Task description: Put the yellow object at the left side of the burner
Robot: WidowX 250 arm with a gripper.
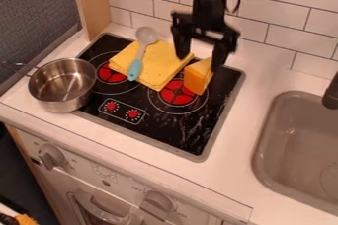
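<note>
The black gripper (200, 63) hangs over the back right of the stove with its two fingers spread apart. Just below it stands a yellow-orange wedge (195, 79), at the upper right part of the right-hand red burner (177, 92); whether a finger touches the wedge I cannot tell. A folded yellow cloth (155, 66) lies across the back of the cooktop, left of the wedge, partly covering both burners. The left burner (109, 74) shows between the cloth and the pot.
On the cloth rests a grey spoon with a light blue handle (135, 66). A metal pot (63, 87) stands at the cooktop's left edge. The sink (265, 140) and a dark faucet (331, 94) are at the right, and a tiled wall (264, 9) rises behind the stove.
</note>
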